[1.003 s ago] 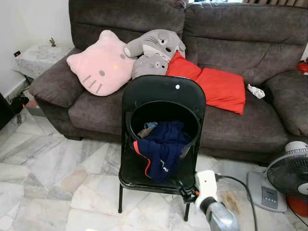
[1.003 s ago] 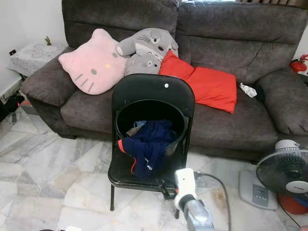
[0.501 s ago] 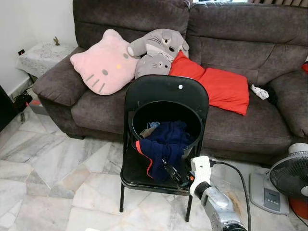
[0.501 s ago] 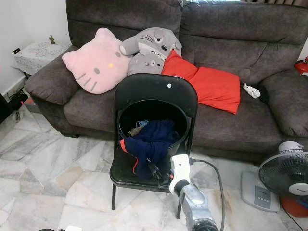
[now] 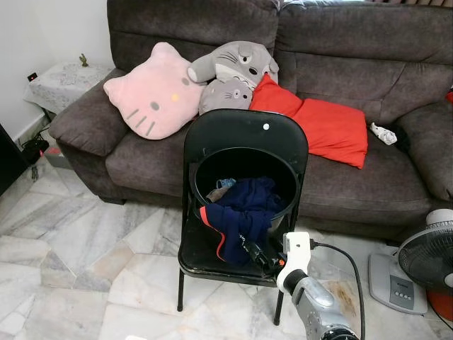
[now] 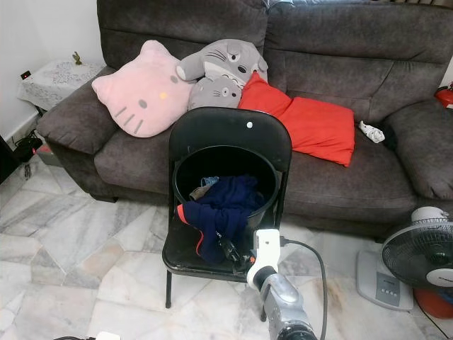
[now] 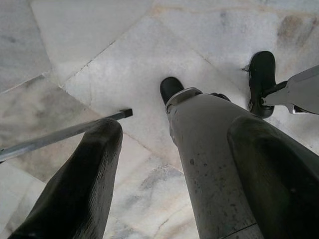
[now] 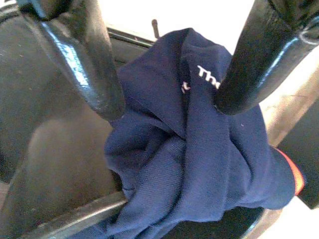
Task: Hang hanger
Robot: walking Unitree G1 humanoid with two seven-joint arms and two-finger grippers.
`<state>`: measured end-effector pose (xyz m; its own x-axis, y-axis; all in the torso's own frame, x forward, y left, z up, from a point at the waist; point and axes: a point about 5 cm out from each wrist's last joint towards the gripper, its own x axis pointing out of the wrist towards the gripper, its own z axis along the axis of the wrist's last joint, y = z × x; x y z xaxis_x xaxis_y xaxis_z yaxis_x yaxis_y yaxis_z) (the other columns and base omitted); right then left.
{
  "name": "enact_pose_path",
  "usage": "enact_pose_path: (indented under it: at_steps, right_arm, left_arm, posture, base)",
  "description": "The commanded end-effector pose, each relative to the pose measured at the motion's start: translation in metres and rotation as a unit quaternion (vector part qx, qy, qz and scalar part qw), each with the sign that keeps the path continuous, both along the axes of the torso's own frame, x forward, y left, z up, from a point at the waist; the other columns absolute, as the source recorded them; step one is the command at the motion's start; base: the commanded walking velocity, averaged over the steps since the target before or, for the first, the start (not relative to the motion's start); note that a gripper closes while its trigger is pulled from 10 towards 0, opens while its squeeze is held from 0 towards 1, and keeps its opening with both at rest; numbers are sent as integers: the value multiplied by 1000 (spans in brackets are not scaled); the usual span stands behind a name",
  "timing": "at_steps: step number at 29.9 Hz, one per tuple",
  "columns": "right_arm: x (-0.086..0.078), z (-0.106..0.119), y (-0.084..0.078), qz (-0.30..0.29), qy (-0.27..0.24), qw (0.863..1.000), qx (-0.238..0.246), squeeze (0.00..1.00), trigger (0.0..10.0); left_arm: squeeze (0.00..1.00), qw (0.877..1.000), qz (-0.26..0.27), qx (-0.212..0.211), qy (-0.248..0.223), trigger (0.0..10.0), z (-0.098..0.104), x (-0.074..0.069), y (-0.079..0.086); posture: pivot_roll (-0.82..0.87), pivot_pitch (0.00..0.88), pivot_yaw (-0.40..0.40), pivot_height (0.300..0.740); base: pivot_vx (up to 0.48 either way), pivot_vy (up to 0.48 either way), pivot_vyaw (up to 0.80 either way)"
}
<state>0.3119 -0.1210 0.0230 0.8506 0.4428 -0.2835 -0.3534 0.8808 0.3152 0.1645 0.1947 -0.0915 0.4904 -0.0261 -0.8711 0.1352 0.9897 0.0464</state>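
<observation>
A navy garment (image 5: 241, 212) with red trim and white lettering spills over the front rim of a black bucket (image 5: 200, 177). The bucket stands on a black folding chair (image 5: 244, 127). My right gripper (image 5: 256, 258) is open at the front of the seat, its fingertips at the garment's hanging end. In the right wrist view the navy cloth (image 8: 199, 149) lies just beyond the two spread fingers (image 8: 89, 74), apparently untouched. My left gripper (image 7: 178, 127) hangs open over the marble floor, beside my own leg.
A dark grey sofa (image 5: 354, 64) behind the chair holds a pink cat cushion (image 5: 148, 92), grey plush toys (image 5: 230, 74) and a red cushion (image 5: 318, 124). A floor fan (image 5: 425, 265) stands at the right. A thin metal rod (image 7: 60, 135) crosses the left wrist view.
My right arm has reached forward and up, from below the chair's front edge to the garment's hanging end. The head camera shifted slightly.
</observation>
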Motion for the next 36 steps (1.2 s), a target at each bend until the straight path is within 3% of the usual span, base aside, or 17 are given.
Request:
enact_pose_path:
  at_steps: [1, 5, 36]
  right_arm:
    - [4, 4, 2, 6, -3, 1000, 14, 0, 0]
    - [6, 7, 6, 30, -2, 1000, 5, 0, 0]
    - [6, 7, 6, 34, -2, 999, 6, 0, 39]
  left_arm:
    - [0, 1000, -2, 8, 29, 10000, -5, -14, 3]
    - [0, 1000, -2, 9, 29, 10000, -5, -14, 4]
    - [0, 1000, -2, 9, 29, 10000, -5, -14, 4]
  posture:
    - [-59, 118, 12, 740]
    - [-59, 119, 14, 740]
    - [-58, 119, 15, 740]
  base:
    - [0, 0, 0]
    - [0, 0, 0]
    - [0, 0, 0]
